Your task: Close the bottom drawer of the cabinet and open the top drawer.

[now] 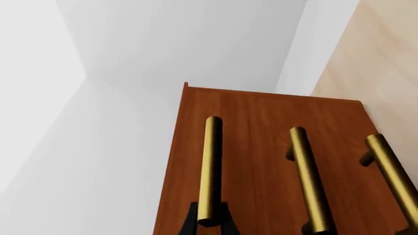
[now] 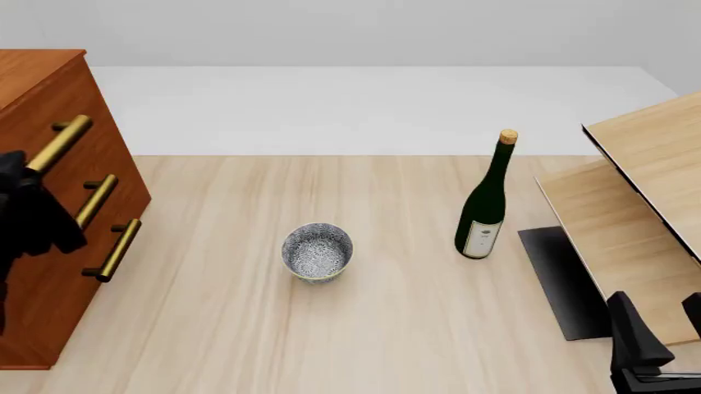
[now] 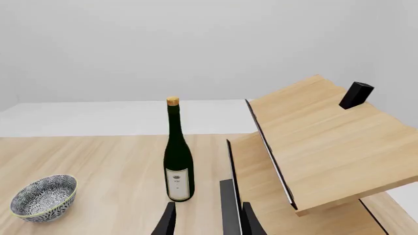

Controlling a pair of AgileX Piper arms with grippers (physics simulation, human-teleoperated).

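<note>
Nearest me, my right gripper (image 2: 657, 349) idles with jaws apart over the counter's (image 2: 383, 328) near right corner. My left gripper (image 1: 210, 220) straddles the top drawer's (image 2: 49, 98) smooth brass bar handle (image 1: 212, 169); the reddish-brown wooden cabinet (image 2: 55, 271) stands at the left edge, bottom drawer (image 2: 66, 283) apparently flush.

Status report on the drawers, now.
Left gripper at top drawer handle, grip unclear. Right gripper open, idle. All drawers look shut. Nothing in the way.
</note>
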